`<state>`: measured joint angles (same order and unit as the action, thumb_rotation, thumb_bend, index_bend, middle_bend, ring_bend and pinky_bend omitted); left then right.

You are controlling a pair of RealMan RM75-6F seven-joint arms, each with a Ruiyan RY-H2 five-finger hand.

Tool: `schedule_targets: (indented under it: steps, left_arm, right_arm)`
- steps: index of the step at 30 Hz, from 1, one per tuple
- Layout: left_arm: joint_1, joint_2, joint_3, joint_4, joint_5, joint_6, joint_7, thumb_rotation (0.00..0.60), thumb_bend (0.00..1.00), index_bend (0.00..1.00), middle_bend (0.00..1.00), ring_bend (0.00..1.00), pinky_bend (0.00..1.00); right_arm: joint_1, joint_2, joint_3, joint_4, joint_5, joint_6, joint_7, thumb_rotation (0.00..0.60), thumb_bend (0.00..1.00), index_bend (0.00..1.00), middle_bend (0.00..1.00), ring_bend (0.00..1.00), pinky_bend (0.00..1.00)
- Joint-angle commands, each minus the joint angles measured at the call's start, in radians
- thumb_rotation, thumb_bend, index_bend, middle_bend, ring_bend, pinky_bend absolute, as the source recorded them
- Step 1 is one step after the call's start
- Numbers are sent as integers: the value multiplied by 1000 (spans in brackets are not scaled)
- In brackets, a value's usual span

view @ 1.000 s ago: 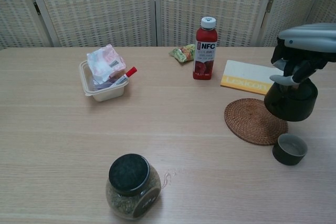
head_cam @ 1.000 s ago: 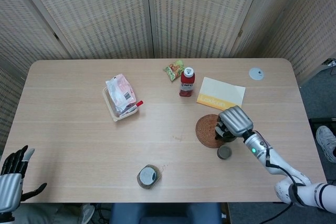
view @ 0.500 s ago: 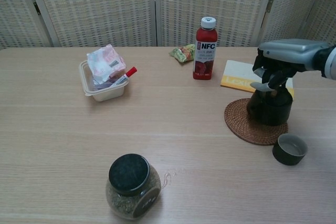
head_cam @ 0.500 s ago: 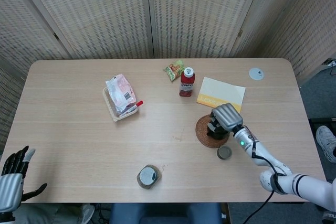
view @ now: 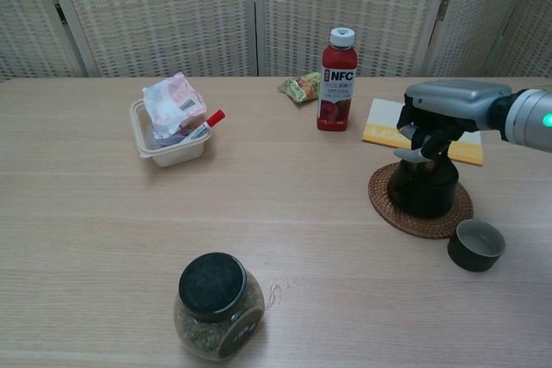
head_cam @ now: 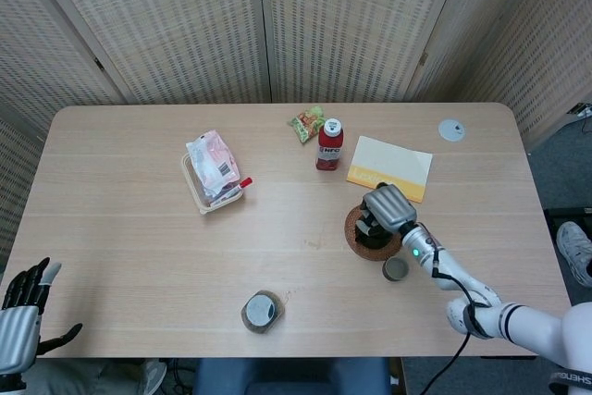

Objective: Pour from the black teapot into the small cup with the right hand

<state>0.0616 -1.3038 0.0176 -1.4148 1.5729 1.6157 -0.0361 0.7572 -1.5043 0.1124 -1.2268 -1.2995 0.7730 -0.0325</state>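
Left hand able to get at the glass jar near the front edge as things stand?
Probably yes. The left hand sits open off the table's front-left corner, and the bare table between it and the jar leaves the way free.

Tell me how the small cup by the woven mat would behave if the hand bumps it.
The small dark cup looks squat and wide-mouthed, so it would probably slide rather than tip. It sits on the bare, smooth table, off the woven mat, so little grips it. It looks light and may skid toward the table's near edge; whether it is fragile cannot be told.
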Motion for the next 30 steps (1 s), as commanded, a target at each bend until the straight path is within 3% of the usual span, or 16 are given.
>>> schedule_targets:
  steps: [1,4,6,9,19,23,30]
  left_arm:
    - [0,0,0,2,-1,0,-1,600,13,0,0,0,0]
    - [0,-1,0,2,-1,0,-3,600,12,0,0,0,0]
    - [0,-2,0,3,0,0,-3,600,13,0,0,0,0]
    - [-1,-3,1,2,0,-2,-2,600,13,0,0,0,0]
    - [-1,-5,2,6,-1,-5,-4,600,13,0,0,0,0]
    - [0,-6,2,9,-3,-6,-5,600,13,0,0,0,0]
    - [-1,-8,2,10,-4,-8,-5,600,13,0,0,0,0]
  right_arm:
    - [1,-1,-3,3,-3,2,-10,493,337,892,953,909,282]
    - [1,-3,-6,7,-6,8,-29,493,273,892,953,904,262]
    - [1,-6,-8,10,-8,15,-44,494,126,892,953,901,247]
    - [1,-6,-9,11,-8,19,-63,494,3,892,950,895,231]
    - [-2,-10,-12,9,-5,34,-105,492,0,892,931,865,203]
    - [-3,-6,-14,2,-3,35,-117,489,0,891,884,791,188]
    - [-3,7,-18,-21,2,29,-135,482,0,777,761,653,186]
